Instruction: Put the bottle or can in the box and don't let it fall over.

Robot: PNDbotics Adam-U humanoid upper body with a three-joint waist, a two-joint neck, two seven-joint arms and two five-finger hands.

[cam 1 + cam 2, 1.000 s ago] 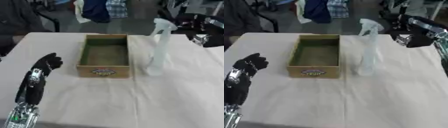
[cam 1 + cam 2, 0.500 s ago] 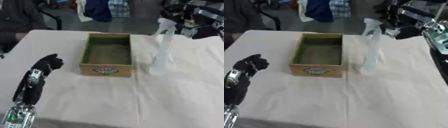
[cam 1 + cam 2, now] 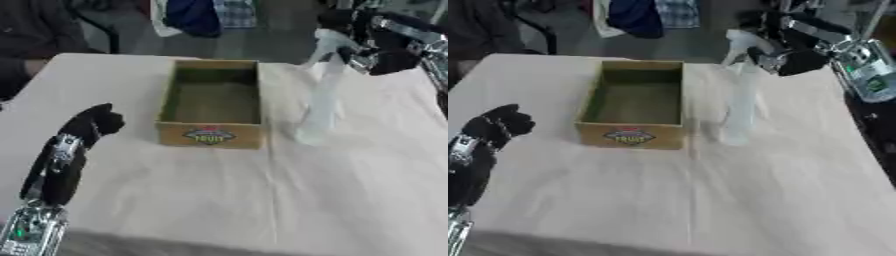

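From the left eye view, the clear spray bottle (image 3: 320,95) stands upright on the cloth-covered table (image 3: 350,200) just right of the open wooden box (image 3: 212,102), with the right hand (image 3: 376,47) up at its trigger head, though I cannot tell whether its fingers have closed; the left hand (image 3: 92,122) rests idle low on the left, fingers curled on nothing. From the right eye view, the bottle looks tall, light and tippy, probably slick plastic, so I'd take it around the body below the neck, not by the nozzle.
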